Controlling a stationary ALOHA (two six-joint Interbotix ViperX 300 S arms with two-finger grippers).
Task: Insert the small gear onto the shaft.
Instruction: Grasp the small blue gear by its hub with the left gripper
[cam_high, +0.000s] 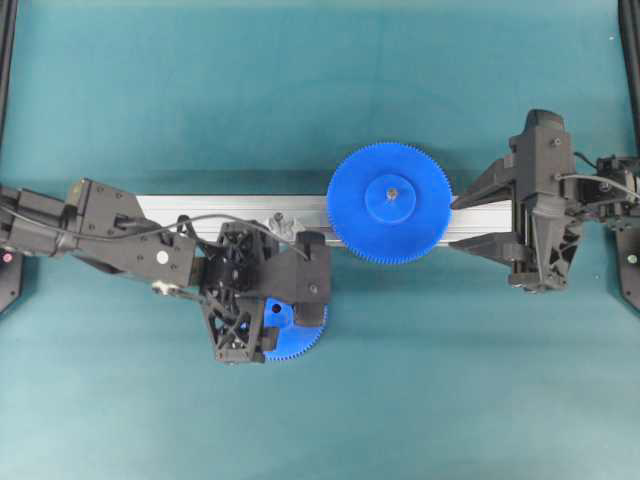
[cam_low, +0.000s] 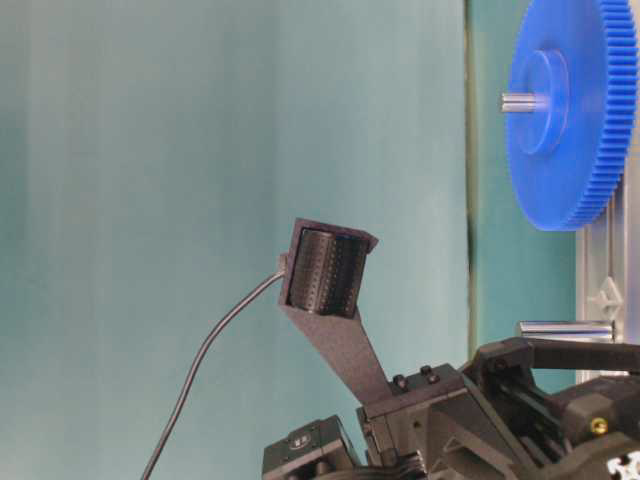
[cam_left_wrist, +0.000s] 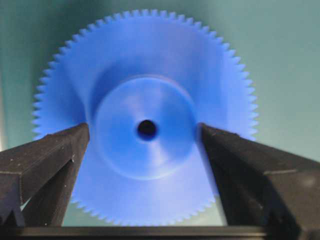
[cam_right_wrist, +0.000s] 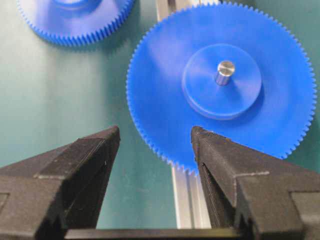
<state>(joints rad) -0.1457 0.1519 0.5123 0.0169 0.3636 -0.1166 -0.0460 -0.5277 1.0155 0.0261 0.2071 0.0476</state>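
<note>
The step in hand looks like the approach to pick up the small gear (cam_left_wrist: 145, 125): the left hand (cam_high: 297, 312) hangs directly over it with its fingers (cam_left_wrist: 45, 160) spread wide to either side of the raised hub, gripping nothing yet. The gear lies flat on the teal counter (cam_high: 450, 400), straight beneath that hand and mostly hidden under it in the overhead view. Next, I judge, the hand must sink so the fingers straddle the hub, press together on it, then lift and carry the gear to the shaft (cam_high: 277, 221), which sits on the aluminium rail (cam_high: 190, 208) just beyond the hand's far side. The left arm reaches out low with the wrist pitched downward. The right hand (cam_right_wrist: 155, 145) is likewise spread and empty, hovering beside the rim of the larger gear (cam_high: 390, 203), which already sits on its own pin (cam_right_wrist: 224, 71).
</note>
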